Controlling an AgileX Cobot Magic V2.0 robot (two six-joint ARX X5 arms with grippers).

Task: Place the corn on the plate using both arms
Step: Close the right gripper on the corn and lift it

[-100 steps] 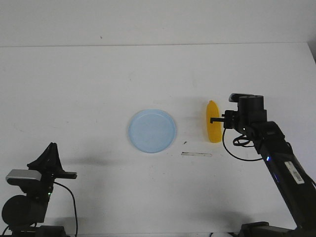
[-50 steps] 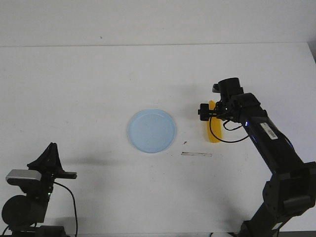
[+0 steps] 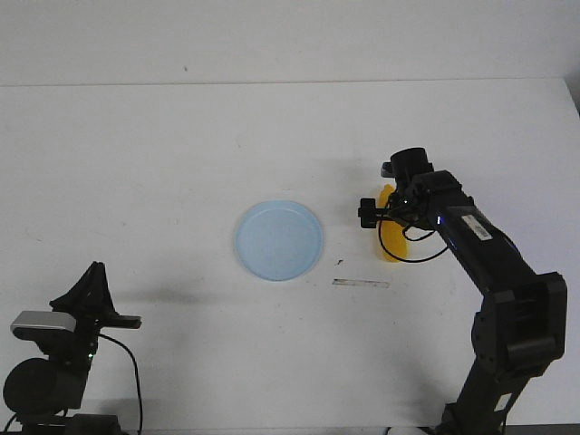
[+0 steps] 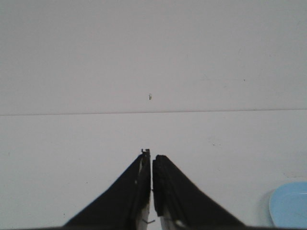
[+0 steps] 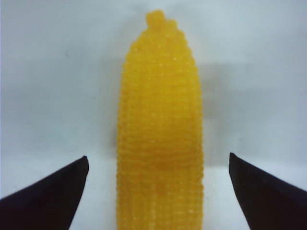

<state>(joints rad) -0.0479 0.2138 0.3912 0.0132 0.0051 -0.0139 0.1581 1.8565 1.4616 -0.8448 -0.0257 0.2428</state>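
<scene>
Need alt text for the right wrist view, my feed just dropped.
The corn fills the middle of the view, lying on the white table with its tapered tip pointing away from the camera. The right hand is open, one black finger on each side of the cob, neither touching it.

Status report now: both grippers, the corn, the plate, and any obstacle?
Right gripper open, straddling the corn, not gripping. Left gripper shut, parked. Corn on table; plate bare. Nothing between them.

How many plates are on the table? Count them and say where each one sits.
1. The plate lies empty near the table's middle, left of the corn; its edge also shows in the left wrist view. None appears hidden.
</scene>
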